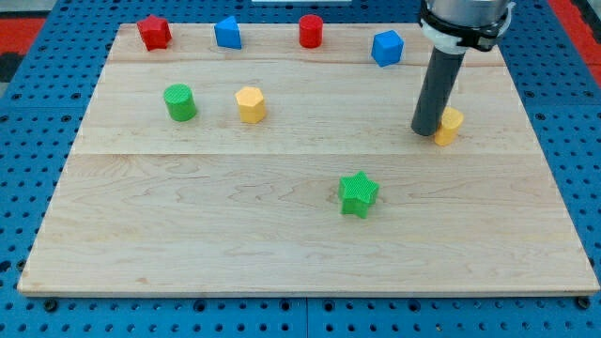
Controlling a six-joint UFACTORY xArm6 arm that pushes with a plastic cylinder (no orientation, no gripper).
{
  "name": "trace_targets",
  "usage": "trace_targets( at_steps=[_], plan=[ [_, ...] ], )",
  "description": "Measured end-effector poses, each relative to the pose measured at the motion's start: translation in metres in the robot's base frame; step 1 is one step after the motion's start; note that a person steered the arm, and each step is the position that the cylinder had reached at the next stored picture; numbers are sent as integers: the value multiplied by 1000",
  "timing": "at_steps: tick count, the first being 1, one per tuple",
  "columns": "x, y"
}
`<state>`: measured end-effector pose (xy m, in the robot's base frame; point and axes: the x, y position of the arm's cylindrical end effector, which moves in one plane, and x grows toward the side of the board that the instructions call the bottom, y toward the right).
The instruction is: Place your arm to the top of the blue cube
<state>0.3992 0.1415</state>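
The blue cube (387,47) sits near the view's top, right of centre, on the wooden board (235,216). My tip (426,131) is on the board below and to the right of the blue cube, well apart from it. The tip stands right beside a small yellow block (450,125), touching or almost touching its left side. The dark rod rises from the tip to the view's top edge.
Along the view's top are a red star-like block (154,33), a blue block (227,33) and a red cylinder (311,31). A green cylinder (179,102) and a yellow hexagonal block (251,104) sit at left. A green star (358,193) lies at centre.
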Motion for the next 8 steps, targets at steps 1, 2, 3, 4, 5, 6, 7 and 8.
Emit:
trace_targets(
  at_steps=[1, 2, 3, 4, 5, 6, 7, 8],
  plan=[
    [-53, -52],
    [-64, -43],
    [-55, -30],
    [-38, -27],
    [-27, -28],
    [-59, -29],
    [-107, 22],
    [-143, 28]
  ],
)
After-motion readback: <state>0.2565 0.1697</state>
